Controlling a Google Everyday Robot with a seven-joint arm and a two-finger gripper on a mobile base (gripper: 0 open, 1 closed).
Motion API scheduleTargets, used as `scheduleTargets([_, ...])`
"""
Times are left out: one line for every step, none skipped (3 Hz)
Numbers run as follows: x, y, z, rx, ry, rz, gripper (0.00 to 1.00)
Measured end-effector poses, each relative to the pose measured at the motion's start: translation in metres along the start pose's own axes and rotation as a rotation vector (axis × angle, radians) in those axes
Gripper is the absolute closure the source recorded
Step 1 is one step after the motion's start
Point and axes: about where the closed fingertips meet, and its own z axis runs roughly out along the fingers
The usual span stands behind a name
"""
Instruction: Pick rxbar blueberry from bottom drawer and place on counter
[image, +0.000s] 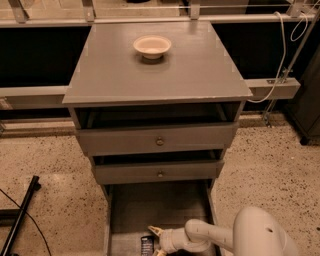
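The rxbar blueberry (146, 245), a small dark bar with white print, lies on the floor of the open bottom drawer (150, 207) near its front left. My gripper (155, 241) is low in that drawer at the bottom edge of the view. Its pale fingers (153, 230) are spread apart, right beside the bar's right end. The bar lies flat and is not lifted. The counter (165, 70) is the grey cabinet top, with a cream bowl (152, 46) at its back.
Two upper drawers with round knobs (159, 141) stand slightly open above the bottom drawer. My white arm (260, 235) fills the lower right. A black pole (20, 215) lies on the speckled floor at left. A white cable (280, 55) hangs at right.
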Motion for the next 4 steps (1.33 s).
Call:
scheduleTargets([0.0052, 0.0042, 0.0072, -0.011, -0.004, -0.049, 0.1])
scheduleTargets([0.0088, 0.0074, 0.0155, -0.016, -0.034, -0.122, 0.36])
scheduleTargets([0.0034, 0.0099, 0.0147, -0.022, -0.073, -0.17, 0.6])
scheduleTargets([0.0024, 0.011, 0.0139, -0.022, -0.074, -0.17, 0.83])
